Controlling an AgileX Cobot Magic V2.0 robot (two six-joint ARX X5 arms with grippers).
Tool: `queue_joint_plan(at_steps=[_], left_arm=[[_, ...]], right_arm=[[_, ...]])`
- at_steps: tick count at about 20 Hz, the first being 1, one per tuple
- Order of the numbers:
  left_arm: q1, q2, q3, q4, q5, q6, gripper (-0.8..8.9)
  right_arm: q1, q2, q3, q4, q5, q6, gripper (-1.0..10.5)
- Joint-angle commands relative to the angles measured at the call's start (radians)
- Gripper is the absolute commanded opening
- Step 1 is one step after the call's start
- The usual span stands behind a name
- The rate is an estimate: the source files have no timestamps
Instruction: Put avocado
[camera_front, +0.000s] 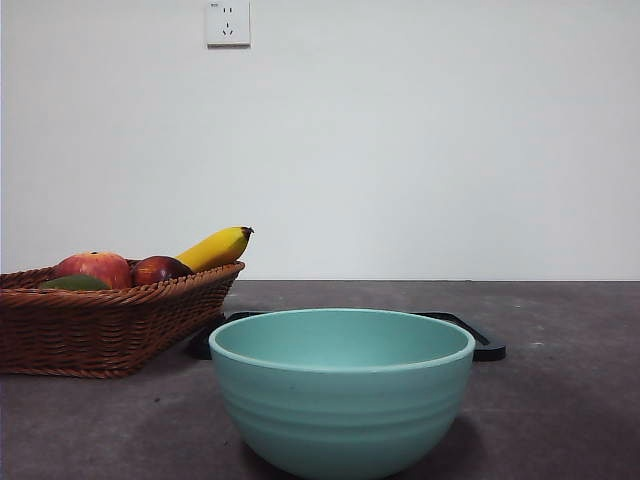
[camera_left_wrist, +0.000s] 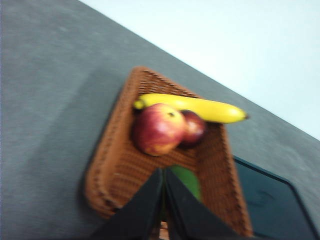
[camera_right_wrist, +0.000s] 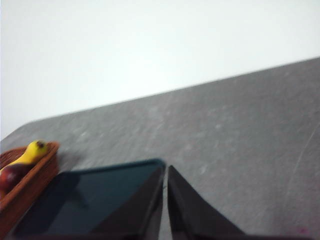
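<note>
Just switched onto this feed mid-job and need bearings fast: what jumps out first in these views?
The big teal bowl fills the near middle of the front view, with a flat black tray behind it. To one side stands a wicker basket holding two red apples, a yellow banana and the avocado. The left hand hangs shut short of the basket.

No readable text; wall socket (camera_front: 228, 22) marking too small.
</note>
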Motion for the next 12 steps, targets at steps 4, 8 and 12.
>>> queue_joint_plan(at_steps=[4,8,12], left_arm=[[0.002,0.120,0.166,-0.121,0.114,0.086,0.09],[0.002,0.223,0.286,-0.246,0.215,0.201,0.09],[-0.002,0.327,0.412,-0.378,0.296,0.303,0.09]], right_arm=[[0.000,0.130,0.193,-0.151,-0.102,-0.068,0.1],[0.000,0.246,0.340,-0.301,-0.173,-0.145,0.1],[0.002,0.358,0.482,-0.459,-0.268,-0.221,0.1]])
